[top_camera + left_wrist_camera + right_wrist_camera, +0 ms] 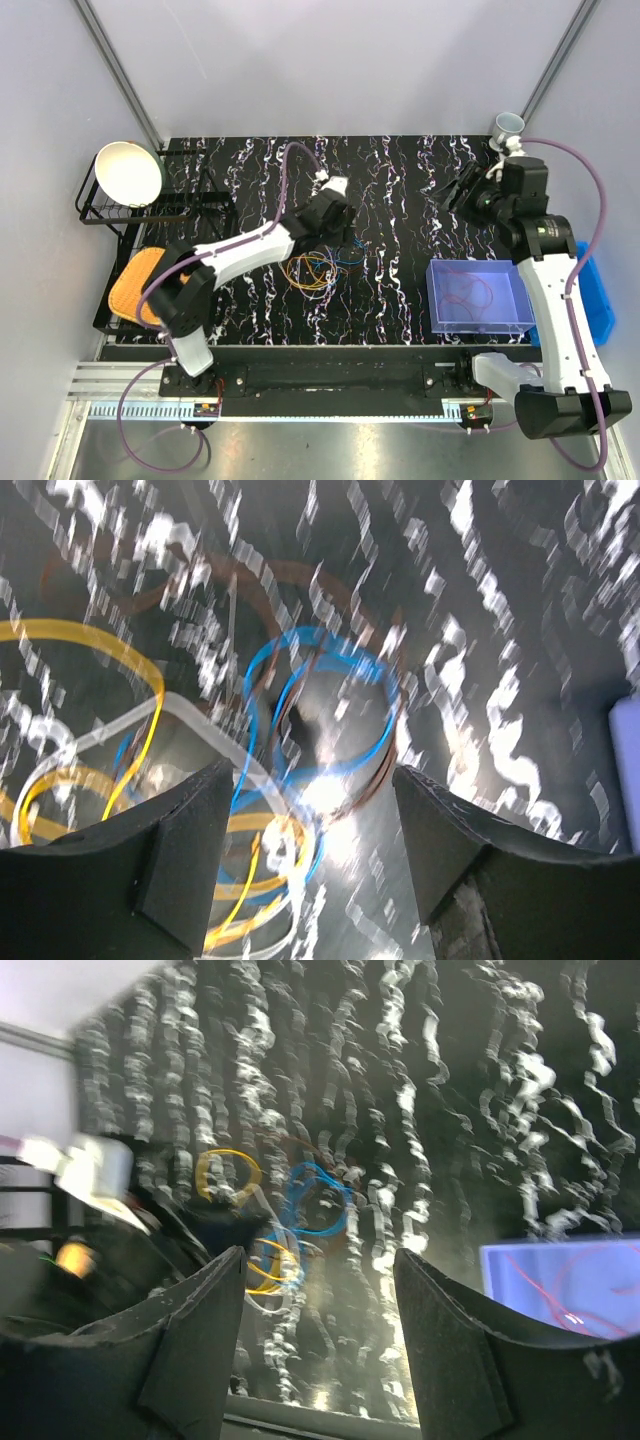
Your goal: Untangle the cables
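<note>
The cables (313, 268) lie in a small looped bunch on the black marbled table, in front of the left arm. They are mostly orange and yellow, with a blue loop (350, 256) at the right side. My left gripper (343, 232) hangs just above their far edge. In the left wrist view it (315, 780) stands open with nothing between its fingers, and blue loops (330, 710) and yellow loops (90, 645) lie below. My right gripper (452, 195) is raised at the back right, well away from them. It (320, 1260) is open and empty, and the cables (290, 1215) show far off.
A clear blue box (480, 298) holding a thin red wire sits at the front right. A blue bin (600, 290) is beside it, at the table's right edge. A black dish rack (150, 215) with a white bowl (128, 172) and an orange pad (135, 285) stands on the left. A mug (508, 125) is at the back right.
</note>
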